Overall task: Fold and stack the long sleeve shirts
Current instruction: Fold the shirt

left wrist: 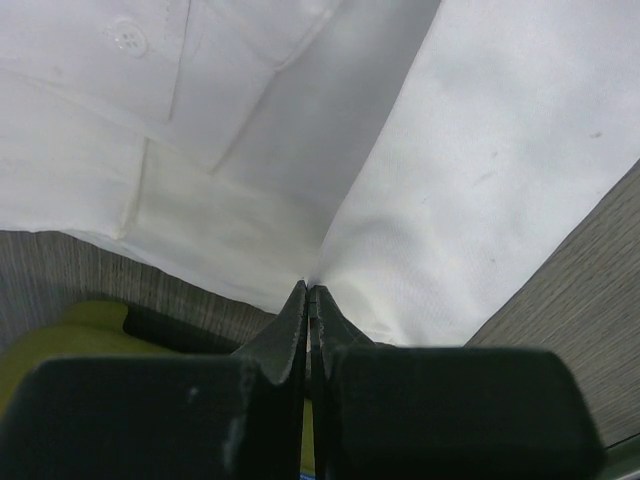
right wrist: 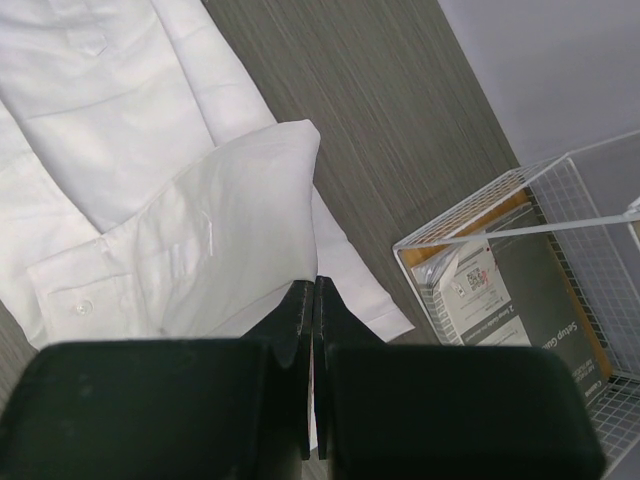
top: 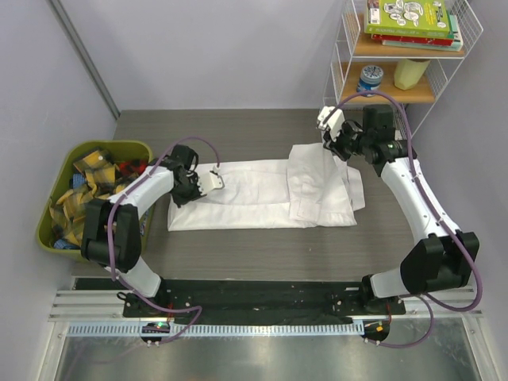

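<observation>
A white long sleeve shirt (top: pixel 254 194) lies spread across the middle of the table, its right part (top: pixel 321 186) folded over in thicker layers. My left gripper (top: pixel 210 182) is at the shirt's left part, shut on a pinch of the white cloth (left wrist: pixel 400 180), which gathers into the jaw tips (left wrist: pixel 310 288). My right gripper (top: pixel 335 136) is at the shirt's far right corner. Its jaws (right wrist: pixel 313 285) are shut on the edge of a raised white flap (right wrist: pixel 220 230), with a buttoned cuff (right wrist: pixel 80 300) below.
A green bin (top: pixel 59 171) of yellow-and-black plaid cloths stands at the left table edge; its rim shows in the left wrist view (left wrist: pixel 90 320). A white wire shelf (top: pixel 405 87) with books and jars stands at the back right, close to my right arm (right wrist: pixel 520 250).
</observation>
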{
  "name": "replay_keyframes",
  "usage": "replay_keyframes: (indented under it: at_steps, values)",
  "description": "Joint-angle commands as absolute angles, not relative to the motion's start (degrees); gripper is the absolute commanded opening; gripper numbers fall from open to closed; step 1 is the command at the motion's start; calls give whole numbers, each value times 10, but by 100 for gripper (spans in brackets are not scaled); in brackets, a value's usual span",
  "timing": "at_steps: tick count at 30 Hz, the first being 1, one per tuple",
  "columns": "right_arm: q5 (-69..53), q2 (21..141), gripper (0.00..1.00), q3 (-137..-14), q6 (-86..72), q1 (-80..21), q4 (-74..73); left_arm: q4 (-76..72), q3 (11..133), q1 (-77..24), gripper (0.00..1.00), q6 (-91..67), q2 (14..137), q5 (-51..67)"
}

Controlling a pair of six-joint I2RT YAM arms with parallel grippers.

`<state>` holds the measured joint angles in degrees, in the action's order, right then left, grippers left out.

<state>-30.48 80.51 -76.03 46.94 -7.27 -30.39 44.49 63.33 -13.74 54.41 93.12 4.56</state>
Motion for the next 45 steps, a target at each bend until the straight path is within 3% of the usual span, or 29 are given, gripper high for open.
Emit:
replay_keyframes:
  at_steps: [1,29,32,33,35,36,37,40,45]
  values:
    - [-307,817,1,-756,480,-73,-263,428,650,-134,0,541,939,45]
    - [-268,950,1,-810,463,-110,-219,409,655,-118,0,522,969,22]
    - [-232,954,17,-814,458,-114,-229,403,663,-114,0,501,975,10]
    - [-223,954,36,-819,456,-113,-240,403,666,-113,3,495,977,7]
    - [-198,954,54,-856,454,-113,-305,414,681,-105,16,474,981,5]
    - [-187,955,78,-873,453,-113,-335,429,688,-100,21,466,980,7]
    - [-179,956,85,-908,452,-113,-369,438,694,-91,32,459,973,16]
    - [-148,938,95,-932,452,-106,-474,468,710,-83,43,428,943,51]
    - [-200,861,95,-895,435,-57,-617,509,696,-83,51,399,898,112]
